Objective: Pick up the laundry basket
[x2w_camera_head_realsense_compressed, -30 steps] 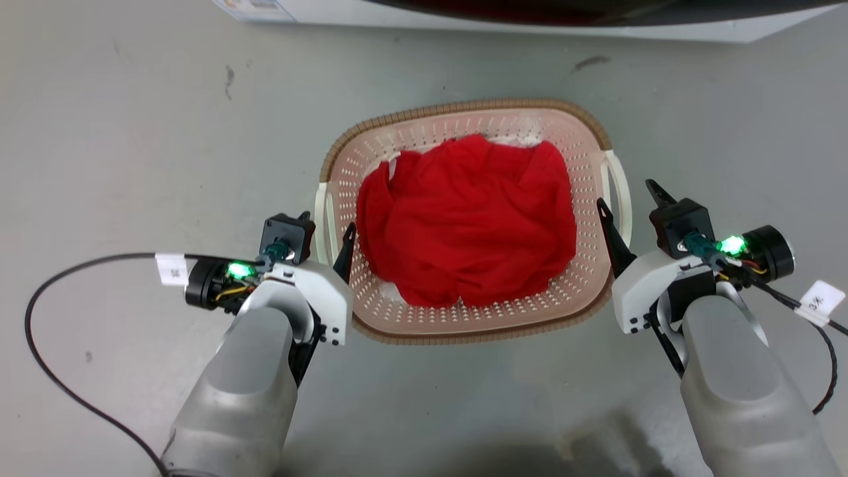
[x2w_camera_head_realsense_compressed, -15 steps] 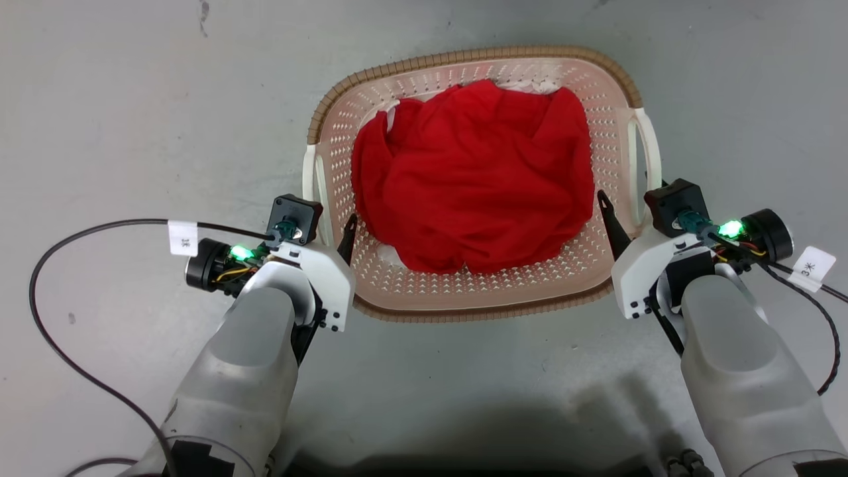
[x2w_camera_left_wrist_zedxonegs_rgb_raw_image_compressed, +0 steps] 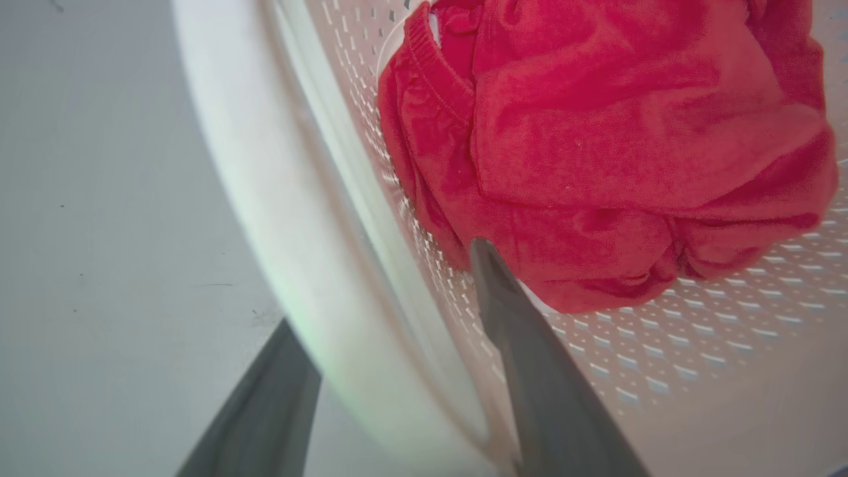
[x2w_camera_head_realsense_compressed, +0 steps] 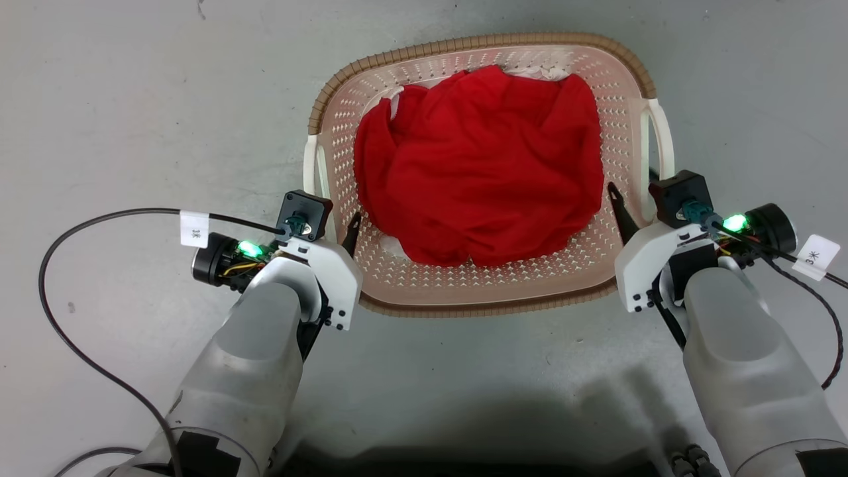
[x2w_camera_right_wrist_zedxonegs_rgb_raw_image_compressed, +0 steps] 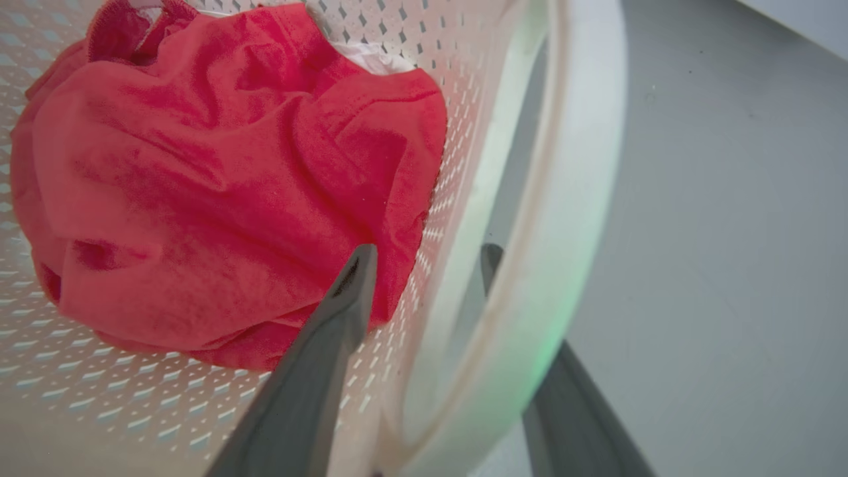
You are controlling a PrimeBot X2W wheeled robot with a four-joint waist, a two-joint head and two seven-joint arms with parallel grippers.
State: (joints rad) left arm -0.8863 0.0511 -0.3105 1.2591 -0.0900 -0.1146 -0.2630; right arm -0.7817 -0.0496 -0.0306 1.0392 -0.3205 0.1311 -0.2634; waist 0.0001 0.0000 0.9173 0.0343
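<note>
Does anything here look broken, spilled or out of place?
Nothing stands out. The laundry basket sits level on the floor, red clothing heaped inside it, none spilled. The left hand and right hand each straddle one of its white handles, fingers open.

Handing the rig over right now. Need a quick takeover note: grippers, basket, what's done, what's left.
The left gripper has its jaws straddling the left handle, one finger inside the wall and one outside. It is not clamped yet.
The right gripper straddles the right handle in the same way, also not clamped yet.
The laundry basket is between the arms over the grey floor, with a red cloth inside.
Done: both grippers are at the handles.
Left: confirm both grips, then lift, probably evenly. It is still on the floor.
</note>
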